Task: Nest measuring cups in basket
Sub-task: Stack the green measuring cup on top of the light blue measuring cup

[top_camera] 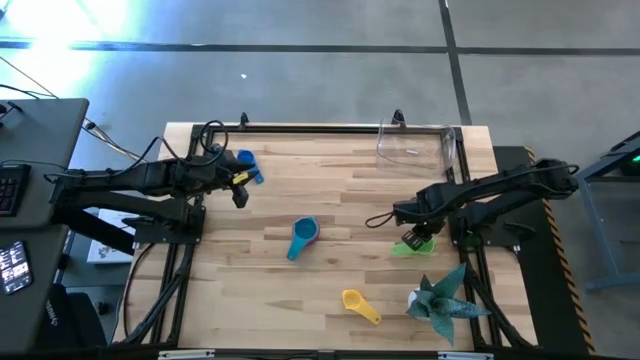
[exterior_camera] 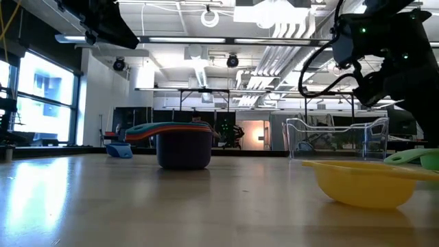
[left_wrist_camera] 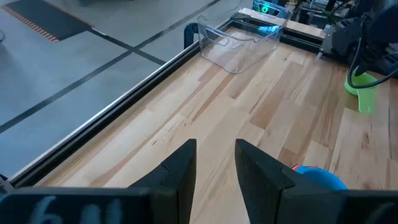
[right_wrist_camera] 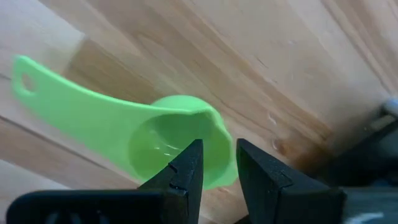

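Fingers of our right gripper (right_wrist_camera: 214,165) straddle the green cup's (right_wrist_camera: 177,146) rim, slightly apart; our left gripper (left_wrist_camera: 214,165), narrowly parted, empty, hovers beside the blue cup (top_camera: 247,166).

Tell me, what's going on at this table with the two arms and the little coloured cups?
The right gripper hangs just above a small green plastic measuring cup lying on the wooden table, jaws a little apart and gripping nothing. The left gripper waits near a blue cup, also empty. A nested stack of cups sits mid-table, a yellow cup nearer the front. The clear plastic basket at the far edge holds no cups.
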{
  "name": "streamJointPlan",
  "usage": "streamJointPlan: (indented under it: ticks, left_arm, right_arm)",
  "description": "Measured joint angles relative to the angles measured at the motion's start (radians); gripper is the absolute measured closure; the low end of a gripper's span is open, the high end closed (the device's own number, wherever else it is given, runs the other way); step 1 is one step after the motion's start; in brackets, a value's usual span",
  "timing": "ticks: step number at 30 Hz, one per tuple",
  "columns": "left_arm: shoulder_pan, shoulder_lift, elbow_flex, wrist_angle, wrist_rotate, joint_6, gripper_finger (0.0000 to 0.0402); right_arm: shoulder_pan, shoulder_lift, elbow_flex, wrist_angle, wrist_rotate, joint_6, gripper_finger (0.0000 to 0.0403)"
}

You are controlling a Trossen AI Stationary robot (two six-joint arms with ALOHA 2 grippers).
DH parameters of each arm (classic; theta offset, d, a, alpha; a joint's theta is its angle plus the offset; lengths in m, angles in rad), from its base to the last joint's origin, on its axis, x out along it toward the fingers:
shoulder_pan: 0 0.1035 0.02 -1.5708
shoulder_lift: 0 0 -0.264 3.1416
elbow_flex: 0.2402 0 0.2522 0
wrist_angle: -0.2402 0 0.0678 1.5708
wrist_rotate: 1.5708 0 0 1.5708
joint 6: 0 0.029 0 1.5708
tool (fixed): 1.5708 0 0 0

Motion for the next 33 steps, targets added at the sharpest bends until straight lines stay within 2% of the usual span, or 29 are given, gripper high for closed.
streamJointPlan:
  ticks: [11,14,18,23,28,33]
  left_arm:
    - [0.000,0.000,0.000,0.001,-0.003,-0.009,0.0300]
    - [0.000,0.000,0.000,0.001,-0.003,-0.009,0.0300]
    - [0.000,0.000,0.000,0.001,-0.003,-0.009,0.0300]
    - [0.000,0.000,0.000,0.001,-0.003,-0.009,0.0300]
    - [0.000,0.000,0.000,0.001,-0.003,-0.009,0.0300]
    - [0.000,0.000,0.000,0.001,-0.003,-0.004,0.0300]
  right_arm:
    - [0.000,0.001,-0.080,0.089,-0.014,0.025,0.0316]
    - [0.000,0.001,-0.082,0.108,-0.014,0.051,0.0339]
    - [0.000,0.001,-0.082,0.127,-0.015,0.070,0.0393]
    - [0.000,0.001,-0.082,0.129,-0.021,0.104,0.0394]
    - [0.000,0.001,-0.013,0.130,-0.008,0.127,0.0398]
    - [-0.012,0.001,0.110,0.130,0.057,0.146,0.0400]
